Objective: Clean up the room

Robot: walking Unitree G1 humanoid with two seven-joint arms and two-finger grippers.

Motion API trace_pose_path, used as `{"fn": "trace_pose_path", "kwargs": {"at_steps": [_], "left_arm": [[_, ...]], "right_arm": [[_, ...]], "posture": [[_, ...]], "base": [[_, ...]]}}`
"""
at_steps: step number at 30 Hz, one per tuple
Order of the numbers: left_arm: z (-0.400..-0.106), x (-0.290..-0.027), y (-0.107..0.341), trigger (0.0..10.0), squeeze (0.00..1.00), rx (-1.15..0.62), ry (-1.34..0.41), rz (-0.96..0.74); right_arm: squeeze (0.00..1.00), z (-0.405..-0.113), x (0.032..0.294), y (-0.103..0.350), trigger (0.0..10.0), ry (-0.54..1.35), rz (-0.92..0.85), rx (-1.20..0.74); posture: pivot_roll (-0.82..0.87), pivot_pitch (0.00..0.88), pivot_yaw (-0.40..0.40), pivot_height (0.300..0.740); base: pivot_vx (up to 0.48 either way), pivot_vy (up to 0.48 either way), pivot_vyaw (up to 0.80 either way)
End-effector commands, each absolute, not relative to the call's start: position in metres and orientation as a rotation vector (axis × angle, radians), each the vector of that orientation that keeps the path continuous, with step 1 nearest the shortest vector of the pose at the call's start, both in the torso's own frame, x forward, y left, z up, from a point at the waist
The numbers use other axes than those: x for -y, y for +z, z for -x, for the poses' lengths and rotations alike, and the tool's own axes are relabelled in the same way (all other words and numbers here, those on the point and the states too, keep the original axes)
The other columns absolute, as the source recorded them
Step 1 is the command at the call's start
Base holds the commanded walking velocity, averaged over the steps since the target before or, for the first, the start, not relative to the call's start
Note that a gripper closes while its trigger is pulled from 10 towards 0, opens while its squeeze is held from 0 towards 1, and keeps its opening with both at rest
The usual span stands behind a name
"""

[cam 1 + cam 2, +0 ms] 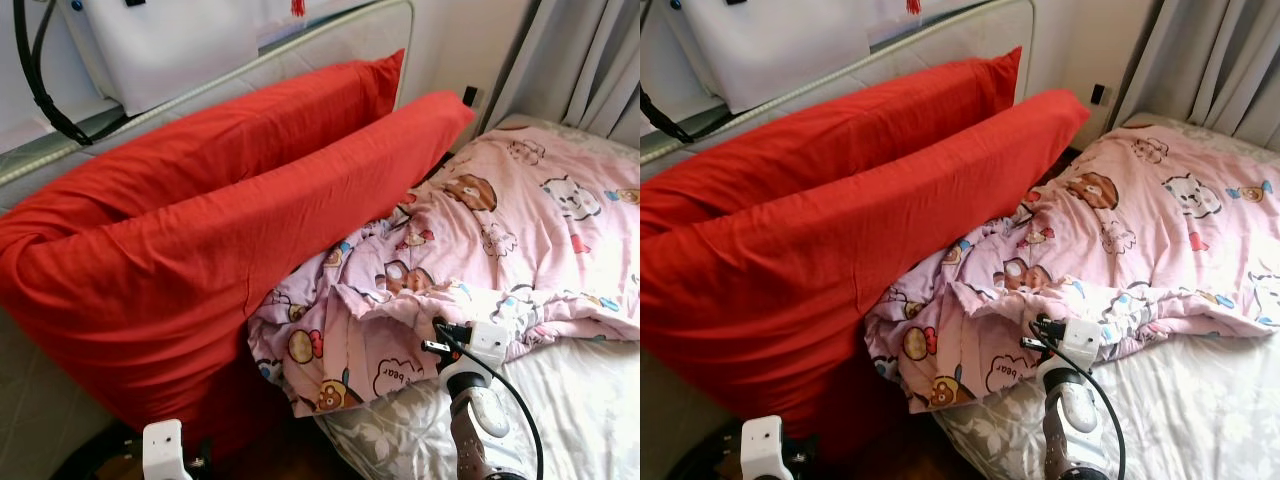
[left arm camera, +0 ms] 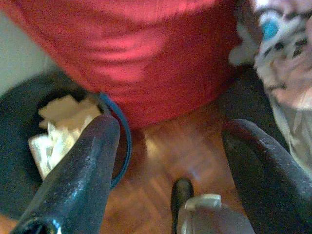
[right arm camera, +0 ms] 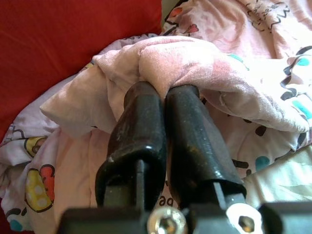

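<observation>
The pink cotton quilt with cartoon bears [image 1: 500,240] is lying crumpled across the bed, its near edge folded beside the big folded red cushion [image 1: 220,230]. The right gripper [image 3: 163,95] is pinching that fold, fingers clenched on the cloth. The grip is thin, so the fabric may be slipping out when pulled. The left gripper [image 2: 170,146] is hanging released over the wooden floor, near what is possibly a dark waste bin [image 2: 29,146].

The red cushion walled the left side; the quilt [image 1: 480,250] crowded against it (no gap between). Bare sheet [image 1: 590,400] lay open at right; floor [image 2: 161,165] open below.
</observation>
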State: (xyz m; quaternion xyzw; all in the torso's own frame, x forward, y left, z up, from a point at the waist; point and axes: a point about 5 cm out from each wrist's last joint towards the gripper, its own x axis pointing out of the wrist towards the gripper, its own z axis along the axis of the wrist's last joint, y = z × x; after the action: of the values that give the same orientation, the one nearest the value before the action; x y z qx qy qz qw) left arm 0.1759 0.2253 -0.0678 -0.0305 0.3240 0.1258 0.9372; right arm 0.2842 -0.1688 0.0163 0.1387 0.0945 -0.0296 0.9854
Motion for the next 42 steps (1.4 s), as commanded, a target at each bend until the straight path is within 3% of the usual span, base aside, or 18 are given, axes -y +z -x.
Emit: {"fn": "trace_pose_path", "kwargs": {"at_steps": [1,16,42], "left_arm": [[-0.157,-0.229,-0.079,10.0,0.00,-0.757,0.279,0.071],[-0.156,-0.228,-0.081,10.0,0.00,-0.762,0.287,0.091],[-0.158,-0.232,-0.079,10.0,0.00,-0.761,0.282,0.079]], "right_arm": [[0.00,-0.281,0.170,0.012,10.0,-0.067,-0.273,-0.209],[0.00,-0.282,0.177,0.011,10.0,-0.091,-0.252,-0.220],[0.00,-0.282,0.184,0.013,10.0,-0.154,-0.218,-0.195]], "posture": [[-0.04,0.012,0.018,0.740],[-0.03,0.050,0.008,0.740],[-0.03,0.085,0.016,0.740]], "base": [[0.000,0.000,0.00],[0.000,0.000,0.00],[-0.295,0.000,0.00]]}}
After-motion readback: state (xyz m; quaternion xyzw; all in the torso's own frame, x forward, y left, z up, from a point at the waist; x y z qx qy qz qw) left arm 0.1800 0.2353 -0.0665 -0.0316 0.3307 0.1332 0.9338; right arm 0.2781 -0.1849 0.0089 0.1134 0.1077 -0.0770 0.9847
